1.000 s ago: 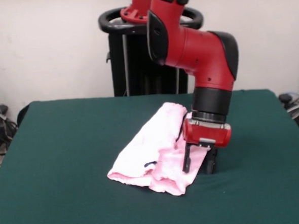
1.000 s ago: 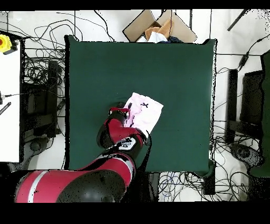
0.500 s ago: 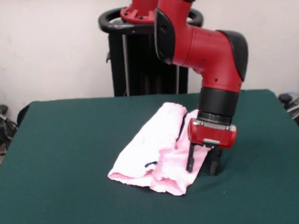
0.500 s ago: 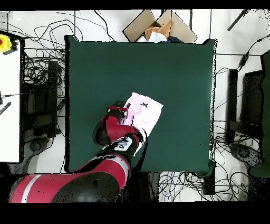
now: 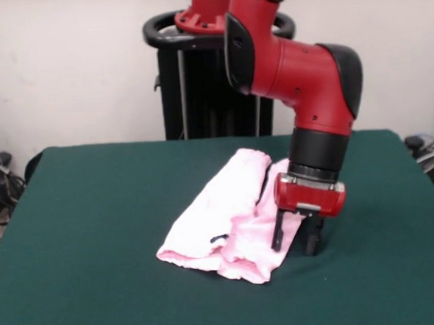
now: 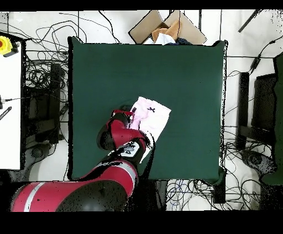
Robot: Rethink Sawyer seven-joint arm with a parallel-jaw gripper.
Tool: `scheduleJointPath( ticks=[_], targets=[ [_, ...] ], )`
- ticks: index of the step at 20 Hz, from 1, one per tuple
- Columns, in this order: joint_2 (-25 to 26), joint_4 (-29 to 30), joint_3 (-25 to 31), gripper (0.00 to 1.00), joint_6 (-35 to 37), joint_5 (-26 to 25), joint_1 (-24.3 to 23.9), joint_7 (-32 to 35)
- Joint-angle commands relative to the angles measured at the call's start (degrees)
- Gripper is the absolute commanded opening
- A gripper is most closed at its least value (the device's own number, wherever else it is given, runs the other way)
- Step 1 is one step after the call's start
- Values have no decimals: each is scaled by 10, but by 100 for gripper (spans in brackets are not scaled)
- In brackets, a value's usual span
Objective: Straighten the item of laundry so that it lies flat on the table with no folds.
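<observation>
A red and black robot arm [image 5: 300, 76] reaches down over a dark green table [image 5: 95, 214]. Its gripper [image 5: 295, 240] hangs at the edge of a pale pink item of laundry [image 5: 224, 217], a small pair of soft pants lying crumpled and partly folded near the middle of the table. The gripper's 2 dark fingers [image 5: 277, 232] point down at a slant and stand apart, released, with nothing between them. 1 finger is over the pink cloth's edge and the other over bare green felt just beside it; whether the tips touch the surface is hard to tell. A tiny dark bow [image 5: 218, 238] shows on the pants. From above, the arm [image 6: 124, 138] covers 1 side of the garment [image 6: 152, 118], which lies toward the robot's side of the table [image 6: 182, 72]. A cardboard box [image 6: 166, 27] sits on the floor past the far edge.
</observation>
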Motion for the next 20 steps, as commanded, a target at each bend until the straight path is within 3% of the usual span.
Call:
scheduleJointPath(
  ticks=[1, 7, 10, 11, 20],
  targets=[
    [39, -118, 138, 100, -15, 40, 9, 111],
    [15, -103, 205, 100, 32, 22, -30, 126],
    [13, -101, 217, 100, 32, 22, -37, 127],
    [16, -102, 250, 100, 32, 4, -58, 132],
    [26, -97, 333, 100, 49, -7, -106, 134]
  ],
)
